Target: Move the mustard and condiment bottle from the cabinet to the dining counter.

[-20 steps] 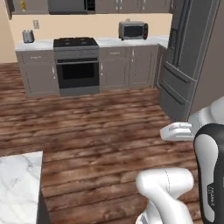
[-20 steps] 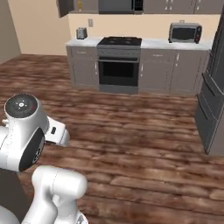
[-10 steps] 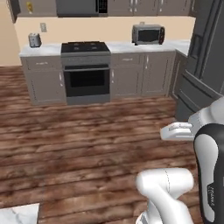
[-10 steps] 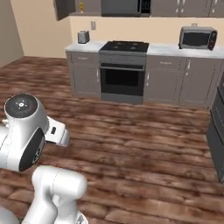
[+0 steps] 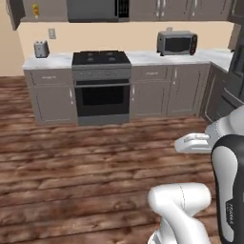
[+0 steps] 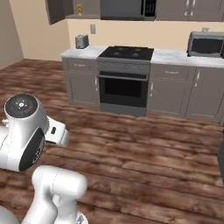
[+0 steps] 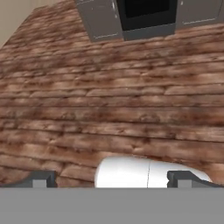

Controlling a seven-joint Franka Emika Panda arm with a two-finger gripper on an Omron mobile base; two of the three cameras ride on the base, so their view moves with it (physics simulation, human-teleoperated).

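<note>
Approaching the cabinet (image 5: 52, 10) looks like the step in hand, so best to steer the base toward the left end of the far wall, past the stove (image 5: 101, 86). Stop square to the counter (image 5: 50, 61) at the corner where the toaster (image 5: 41, 48) stands. Worth halting close enough for a reach up to the shelf, yet with room for the arm to unfold clear of the open door (image 5: 14, 12). Wiser to raise the hand only once parked.

Note the fingers (image 7: 43, 179) spread wide, gripping nothing, aimed down at the wooden floor (image 7: 109, 100). Find the mustard (image 5: 35, 8) inside the cabinet, up above the toaster, as a small yellow spot toward the left side of the shelf. Well apart from the fingers, then: much higher, and across the whole floor. Cannot make out the dark bottle from this far. Judging by that, expect both bottles left to fetch.
</note>
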